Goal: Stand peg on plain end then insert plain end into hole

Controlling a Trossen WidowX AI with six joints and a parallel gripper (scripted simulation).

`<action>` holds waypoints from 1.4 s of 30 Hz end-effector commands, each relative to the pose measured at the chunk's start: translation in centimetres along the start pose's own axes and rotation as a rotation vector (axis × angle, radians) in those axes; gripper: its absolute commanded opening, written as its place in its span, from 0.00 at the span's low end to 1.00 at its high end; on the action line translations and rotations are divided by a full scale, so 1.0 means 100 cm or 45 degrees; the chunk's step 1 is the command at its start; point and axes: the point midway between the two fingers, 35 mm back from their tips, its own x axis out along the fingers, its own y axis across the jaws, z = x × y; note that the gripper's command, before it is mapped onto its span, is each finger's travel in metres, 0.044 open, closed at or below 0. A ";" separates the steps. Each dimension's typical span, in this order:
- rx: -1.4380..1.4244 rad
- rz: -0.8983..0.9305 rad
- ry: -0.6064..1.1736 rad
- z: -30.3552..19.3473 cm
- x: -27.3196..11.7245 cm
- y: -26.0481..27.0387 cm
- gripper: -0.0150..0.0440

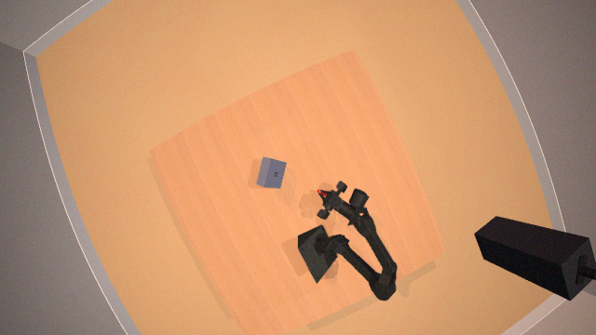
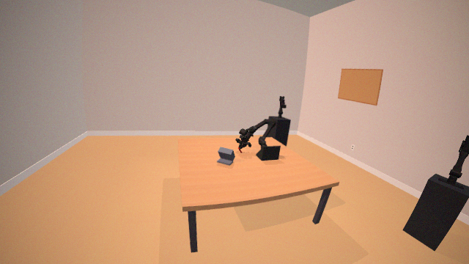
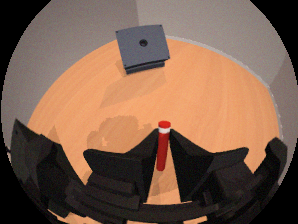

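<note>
The red peg (image 1: pixel 321 192) (image 2: pixel 240 150) (image 3: pixel 162 150) is between the fingertips of my gripper (image 1: pixel 322 194) (image 2: pixel 240 148) (image 3: pixel 163 131), which is shut on it. In the wrist view the peg's white band and short red end stand at the fingertips, and the rest runs down between the fingers. The gripper leans, and its shadow lies apart from it, so the peg appears to be above the table (image 1: pixel 279 116) (image 2: pixel 220 191) (image 3: pixel 200 90). The blue-grey sloped panel (image 1: pixel 271 179) (image 2: pixel 226 153) (image 3: pixel 135 52) stands apart from the peg, its hole (image 1: pixel 276 174) (image 3: pixel 143 43) empty.
The arm's dark base (image 1: pixel 317 256) (image 2: pixel 269 153) stands on the table, nearer to the gripper than the table's edges are. A black pedestal (image 1: pixel 521 251) (image 2: pixel 436 213) with another arm stands off the table.
</note>
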 end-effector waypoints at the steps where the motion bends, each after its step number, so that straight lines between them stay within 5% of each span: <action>1: -0.008 -0.005 -0.057 0.000 -0.004 0.000 0.34; 42: -0.017 -0.002 -0.505 -0.019 -0.024 0.001 0.34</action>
